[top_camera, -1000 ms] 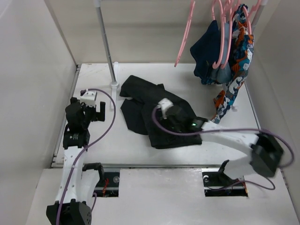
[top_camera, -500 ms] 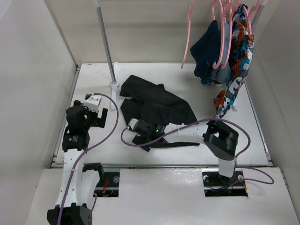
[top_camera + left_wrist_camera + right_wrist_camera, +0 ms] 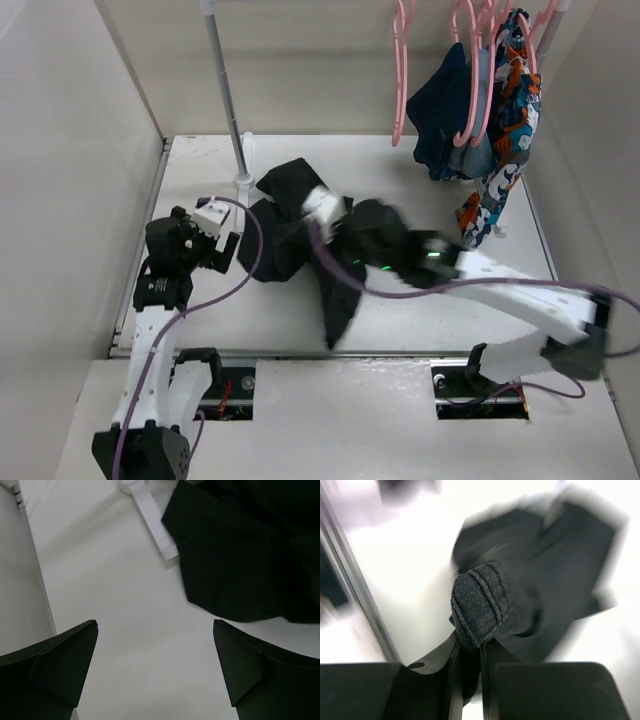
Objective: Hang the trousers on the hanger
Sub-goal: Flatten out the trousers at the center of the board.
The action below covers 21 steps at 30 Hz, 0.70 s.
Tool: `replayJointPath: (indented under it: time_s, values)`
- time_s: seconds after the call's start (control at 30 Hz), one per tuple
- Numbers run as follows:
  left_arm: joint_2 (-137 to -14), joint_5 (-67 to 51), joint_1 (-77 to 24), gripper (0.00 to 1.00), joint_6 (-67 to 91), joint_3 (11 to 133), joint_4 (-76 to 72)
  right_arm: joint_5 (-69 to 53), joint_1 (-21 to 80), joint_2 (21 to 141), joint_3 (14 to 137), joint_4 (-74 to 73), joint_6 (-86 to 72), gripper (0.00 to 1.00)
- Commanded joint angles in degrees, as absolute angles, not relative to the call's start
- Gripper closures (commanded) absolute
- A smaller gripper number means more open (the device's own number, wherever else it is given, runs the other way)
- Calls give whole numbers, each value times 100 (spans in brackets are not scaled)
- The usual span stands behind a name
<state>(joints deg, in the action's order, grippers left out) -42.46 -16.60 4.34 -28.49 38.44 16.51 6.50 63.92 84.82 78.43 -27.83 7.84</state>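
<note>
Trousers bunched on the counter, blurred in the right wrist view.
Right jaws nearly closed, pinching a fold; left jaws spread wide, holding nothing; hanger hook cut off.

So, going off the trousers, which are heaped mid-table: the rack pole stands just behind their left end. The left gripper sits just left of them, close but apart. The right gripper is on top, with a fold pinched between its fingers. The bare hanger hangs behind and to the right, and the draped garments are further right still.
</note>
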Motion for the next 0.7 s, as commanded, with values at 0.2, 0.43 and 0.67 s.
replayJointPath:
  time_s: [0.2, 0.43, 0.67]
  values:
    - [-6825, -2013, -816, 1, -3805, 6071, 2706, 1590, 5046, 5196, 7656, -3346, 879, 100]
    - [-7760, -1819, -2222, 1, -4666, 5995, 2795, 1924, 4693, 4263, 6926, -3489, 387, 100]
    - [-8366, -2083, -3505, 1, -4254, 5748, 2452, 2232, 4641, 4201, 6812, -3674, 123, 100]
